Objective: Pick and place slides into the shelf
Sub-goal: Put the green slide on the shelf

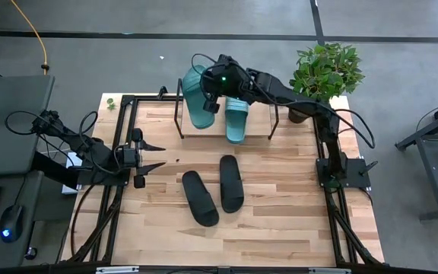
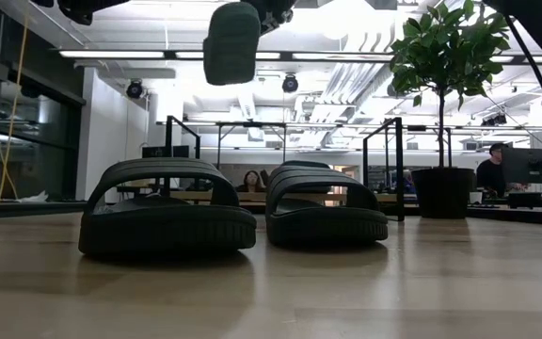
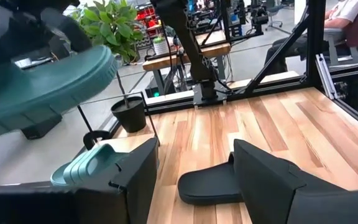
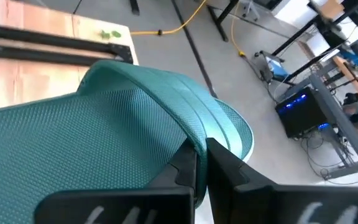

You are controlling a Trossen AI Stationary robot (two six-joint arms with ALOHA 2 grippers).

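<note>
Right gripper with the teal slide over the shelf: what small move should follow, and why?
Probably lower it. The right gripper is shut on the teal slide, held above the shelf beside the teal slide already placed, so it should go down onto the free board before release.

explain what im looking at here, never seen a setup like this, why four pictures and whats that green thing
It is one moment seen by four cameras: one above the table, one at table-top height, and one on each robot arm's wrist. Two dark robot arms work at a wooden table. The right gripper is shut on a teal slide, a rubber sandal, holding it up over the shelf; the right wrist camera sees its ribbed strap up close. A second teal slide already lies on the shelf. Two black slides lie on the table. The left gripper waits open at the table's left side. A potted plant stands at the far right corner.
</note>
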